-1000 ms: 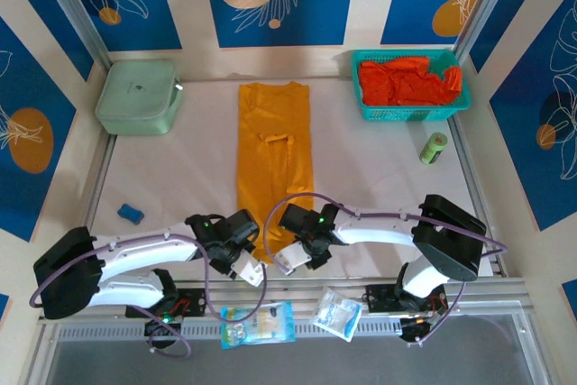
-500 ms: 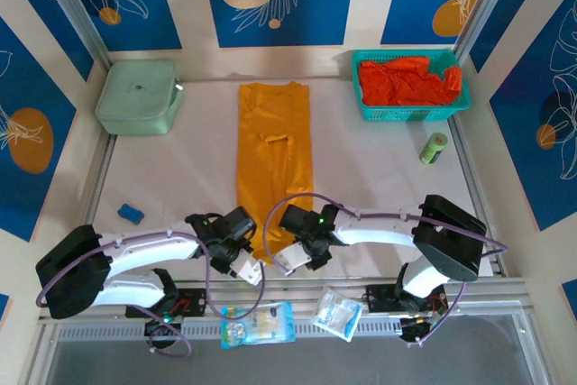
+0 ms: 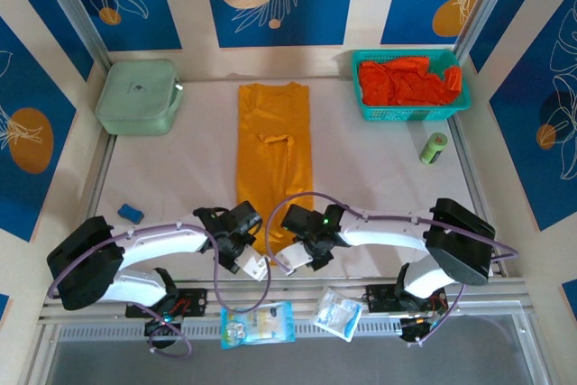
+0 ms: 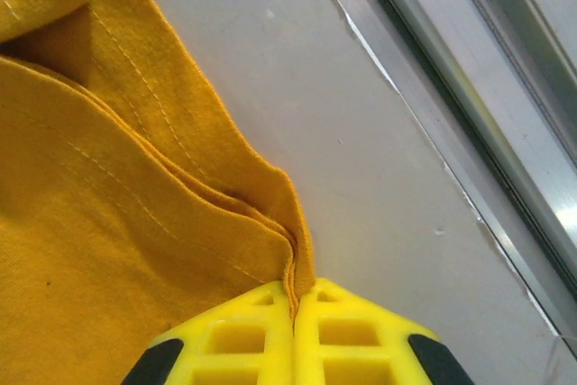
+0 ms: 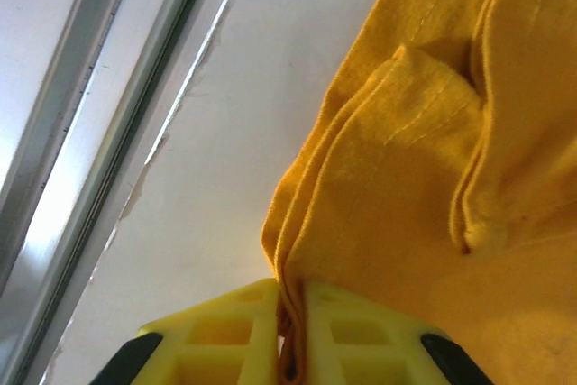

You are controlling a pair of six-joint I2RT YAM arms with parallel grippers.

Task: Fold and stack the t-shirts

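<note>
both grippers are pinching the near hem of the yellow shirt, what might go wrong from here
1. The left gripper bites only the very edge of the mustard-yellow t-shirt; the stacked layers may slip out on lifting.
2. The right gripper clamps a bunched hem corner, so the fold could come out crooked.
3. Both grippers sit close together, so they may crowd each other while carrying the hem forward.

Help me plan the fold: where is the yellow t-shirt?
Top view: the yellow t-shirt lies lengthwise at centre, between the green box and teal basket, near hem pinched by the left gripper and right gripper.
</note>
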